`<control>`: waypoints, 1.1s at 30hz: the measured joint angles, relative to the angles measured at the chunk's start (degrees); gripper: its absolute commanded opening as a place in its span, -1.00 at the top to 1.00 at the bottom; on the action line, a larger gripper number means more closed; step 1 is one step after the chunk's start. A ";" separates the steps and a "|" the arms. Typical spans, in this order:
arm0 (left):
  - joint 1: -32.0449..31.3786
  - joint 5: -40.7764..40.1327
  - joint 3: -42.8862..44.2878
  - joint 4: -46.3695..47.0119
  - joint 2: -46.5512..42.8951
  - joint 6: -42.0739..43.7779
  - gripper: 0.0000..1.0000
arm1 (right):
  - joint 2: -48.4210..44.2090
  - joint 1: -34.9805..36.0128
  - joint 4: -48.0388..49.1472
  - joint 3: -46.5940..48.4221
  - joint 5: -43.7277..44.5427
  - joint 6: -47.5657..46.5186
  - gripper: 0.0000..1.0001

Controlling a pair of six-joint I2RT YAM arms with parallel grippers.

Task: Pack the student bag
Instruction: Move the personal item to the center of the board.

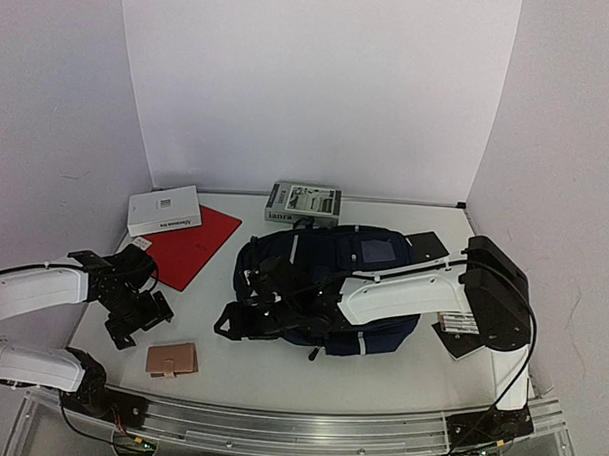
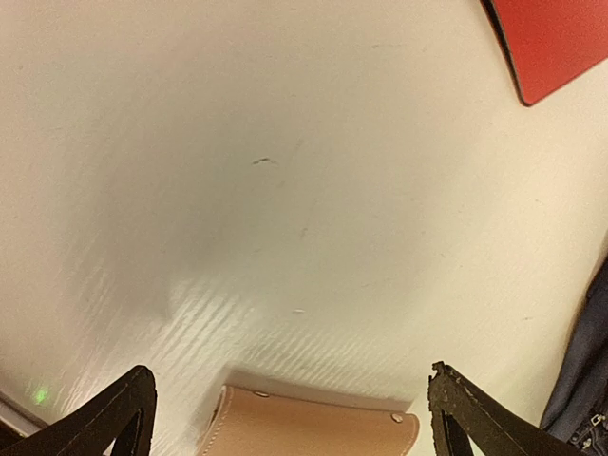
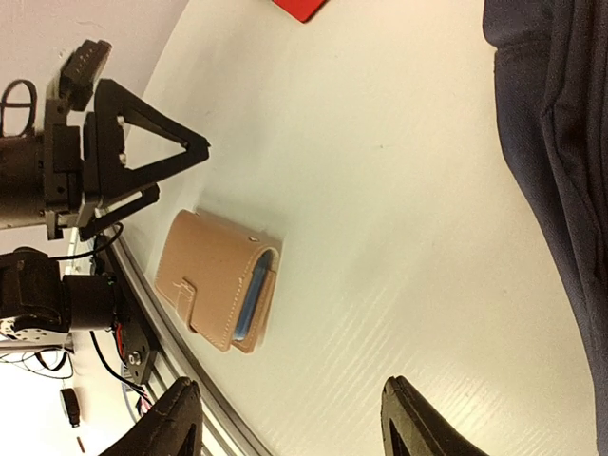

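Note:
The student bag (image 1: 323,274), navy blue with a white stripe, lies in the middle of the table; its fabric fills the right side of the right wrist view (image 3: 560,142) and shows at the right edge of the left wrist view (image 2: 584,380). My left gripper (image 1: 138,317) hovers open just behind a small tan wallet (image 1: 172,359), nothing between its fingers (image 2: 291,371). My right gripper (image 1: 229,321) reaches across the bag's front to its left side and is open and empty (image 3: 290,384). The wallet (image 3: 218,280) lies flat beyond it, near the left gripper (image 3: 182,169).
A red folder (image 1: 189,244) and a white box (image 1: 165,211) lie at the back left. A book (image 1: 303,202) rests behind the bag. Flat booklets (image 1: 456,328) lie under the right arm. The table's metal front rail (image 1: 308,418) runs close to the wallet.

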 measured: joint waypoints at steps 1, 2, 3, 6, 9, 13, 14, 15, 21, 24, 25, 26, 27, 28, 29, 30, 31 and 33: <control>0.00 -0.06 0.00 -0.76 -0.30 -0.64 -0.94 | 0.00 -0.03 0.30 0.25 0.00 0.03 -0.23; 0.00 0.02 0.00 -1.38 -0.47 -0.94 -0.92 | 0.00 -0.02 0.61 0.38 0.00 0.08 -0.22; 0.00 0.13 -0.01 -1.92 -0.59 -1.23 -0.88 | 0.00 -0.02 0.87 0.48 0.01 0.12 -0.22; 0.00 2.18 -0.47 -2.47 -0.80 -1.69 -0.78 | 0.01 -0.05 0.99 0.53 0.05 0.18 -0.20; 0.00 4.95 -1.74 -2.54 -1.71 -2.02 -0.60 | 0.02 -0.05 1.00 0.53 0.08 0.25 -0.19; -0.22 9.50 -5.22 -0.70 -3.82 -1.90 -0.45 | 0.02 -0.05 1.00 0.53 0.24 0.34 -0.16; -0.32 10.60 -5.84 -0.15 -3.82 -1.93 -0.42 | 0.02 -0.05 1.00 0.53 0.30 0.34 -0.16; -0.52 11.56 -6.28 0.55 -3.66 -1.90 -0.40 | 0.02 -0.05 1.00 0.53 0.37 0.34 -0.15; -3.50 15.98 -6.96 8.48 -1.07 -0.62 -0.34 | 0.02 -0.06 1.18 0.22 1.33 0.35 -0.15; -6.36 17.64 -6.89 15.42 1.46 0.23 -0.34 | -0.10 -0.37 1.72 -1.49 2.04 0.38 -0.14; -7.40 18.20 -6.72 17.98 2.65 0.70 -0.34 | -0.23 -0.45 1.76 -2.40 2.12 0.45 -0.14; -8.38 18.76 -6.37 20.28 4.06 1.12 -0.35 | -0.41 -0.61 1.74 -3.57 2.16 0.61 -0.14; -9.21 19.27 -5.89 22.46 5.50 1.41 -0.36 | -0.53 -0.80 1.64 -4.58 2.16 0.73 -0.13; -9.87 19.79 -5.42 24.32 6.86 1.78 -0.37 | -0.60 -1.00 1.61 -5.41 2.16 0.89 -0.13; -10.23 20.05 -5.14 25.67 7.72 2.11 -0.39 | -0.68 -1.26 1.62 -6.25 2.14 1.09 -0.13; -10.42 20.16 -4.98 26.70 8.27 2.45 -0.40 | -0.79 -1.56 1.60 -7.06 2.09 1.29 -0.13; -10.47 20.12 -4.95 27.24 8.45 2.66 -0.41 | -0.94 -1.80 1.56 -7.77 1.96 1.46 -0.11; -10.47 19.87 -4.94 27.29 8.48 2.76 -0.41 | -1.29 -2.18 1.59 -8.91 1.56 1.95 -0.09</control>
